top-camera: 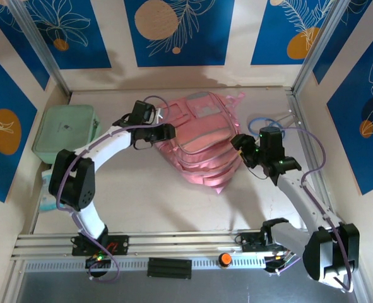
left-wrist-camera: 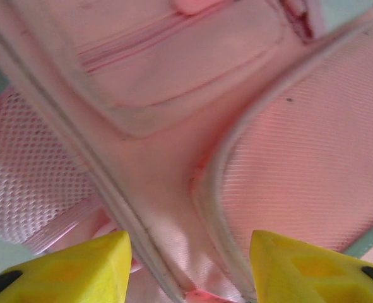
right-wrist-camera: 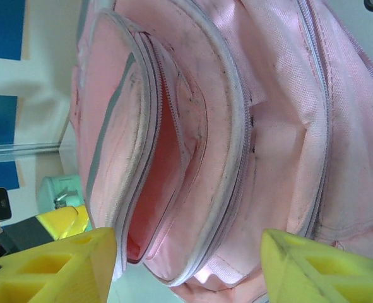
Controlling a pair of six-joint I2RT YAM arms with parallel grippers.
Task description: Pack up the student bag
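Packing looks barely begun. The bag [top-camera: 202, 148] lies flat on the surface [top-camera: 173, 202] in the upper middle of the top view, and the case [top-camera: 66, 129] sits outside it, well apart at the left edge of that frame. If the case is what goes in, that step is not yet done.

In the right wrist view, 1 pocket [right-wrist-camera: 154, 183] gapes with its zip undone. What shows of its lining is bare pink; its depth is hidden, so I cannot tell whether anything is inside. The other zips that show there look closed.

The left hand [left-wrist-camera: 187, 249] is released: its 2 yellow fingers stand apart at the bottom of the left wrist view, with nothing gripped. The bag's seams and mesh panel lie just beyond them, across the frame. In the top view this hand sits at the bag's left edge.

The right hand [right-wrist-camera: 187, 243] is also released and holds nothing, its fingers wide apart at the bottom of its frame. The gaping pocket lies above its lower-left finger. From the top it sits just beside the bag's right edge.

My judgement: opening is done, loading and zipping are left.
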